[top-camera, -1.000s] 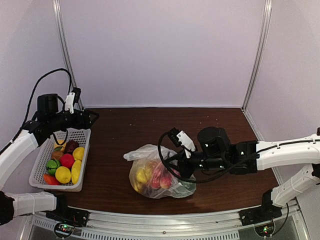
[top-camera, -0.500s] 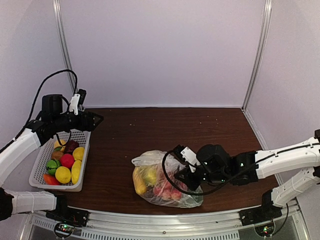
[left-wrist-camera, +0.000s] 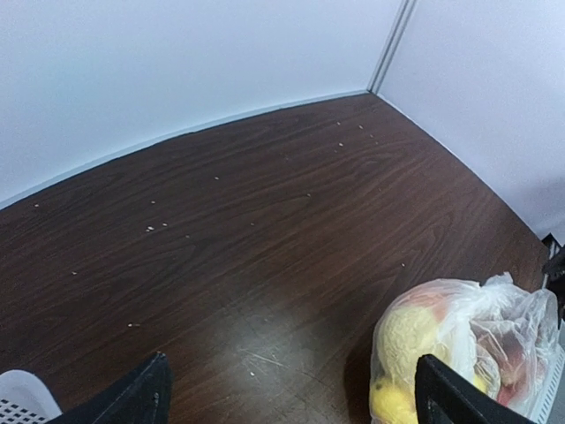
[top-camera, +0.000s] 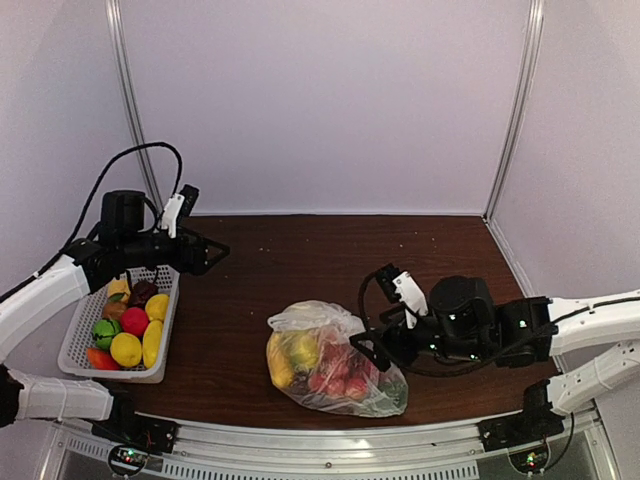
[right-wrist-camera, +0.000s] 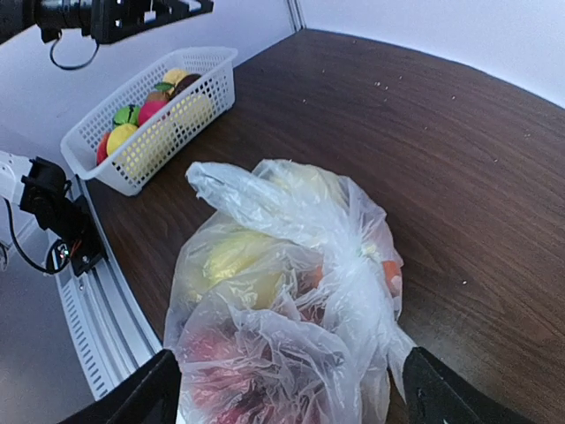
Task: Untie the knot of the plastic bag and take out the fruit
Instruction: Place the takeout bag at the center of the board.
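Observation:
The plastic bag lies on the brown table near the front, with yellow and red fruit showing through it. In the right wrist view the bag fills the space between my fingers, and its knot is a twisted tuft on top. My right gripper is at the bag's right side, open, holding nothing. My left gripper hovers open beside the basket, well left of the bag. The left wrist view has the bag at lower right, beyond the open fingers.
A white slotted basket at the left edge holds several loose fruit; the right wrist view shows the basket too. Metal frame posts and pale walls close the back and sides. A rail runs along the near edge.
My right gripper has opened and let go of the bag's plastic, and the bag has settled a little to the right and nearer. The left arm has swung right, away from the basket.

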### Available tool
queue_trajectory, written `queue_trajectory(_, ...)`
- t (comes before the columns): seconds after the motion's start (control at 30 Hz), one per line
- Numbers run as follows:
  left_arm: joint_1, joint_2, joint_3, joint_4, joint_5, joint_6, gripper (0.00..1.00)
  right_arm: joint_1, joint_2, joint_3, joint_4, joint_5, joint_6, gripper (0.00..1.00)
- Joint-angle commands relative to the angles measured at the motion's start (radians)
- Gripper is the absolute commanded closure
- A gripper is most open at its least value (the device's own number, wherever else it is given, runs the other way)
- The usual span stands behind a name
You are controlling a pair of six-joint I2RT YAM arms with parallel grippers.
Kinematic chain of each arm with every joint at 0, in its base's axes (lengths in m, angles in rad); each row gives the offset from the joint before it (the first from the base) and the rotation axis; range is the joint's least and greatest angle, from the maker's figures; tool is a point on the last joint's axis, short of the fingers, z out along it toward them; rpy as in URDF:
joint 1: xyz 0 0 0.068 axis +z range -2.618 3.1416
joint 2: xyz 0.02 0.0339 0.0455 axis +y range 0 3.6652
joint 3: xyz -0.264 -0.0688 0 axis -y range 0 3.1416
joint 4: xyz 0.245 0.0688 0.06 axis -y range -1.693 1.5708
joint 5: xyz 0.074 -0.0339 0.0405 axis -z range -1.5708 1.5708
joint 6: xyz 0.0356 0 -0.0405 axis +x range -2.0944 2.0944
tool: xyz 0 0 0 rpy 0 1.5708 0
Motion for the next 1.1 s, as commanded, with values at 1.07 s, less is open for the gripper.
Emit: queue_trajectory(1.07, -0.444, 0.654, 0.334, -0.027, 0.159, 0.111, 0.31, 0.042, -0.34, -0.305, -0.084, -0.03, 0.358, 0.36)
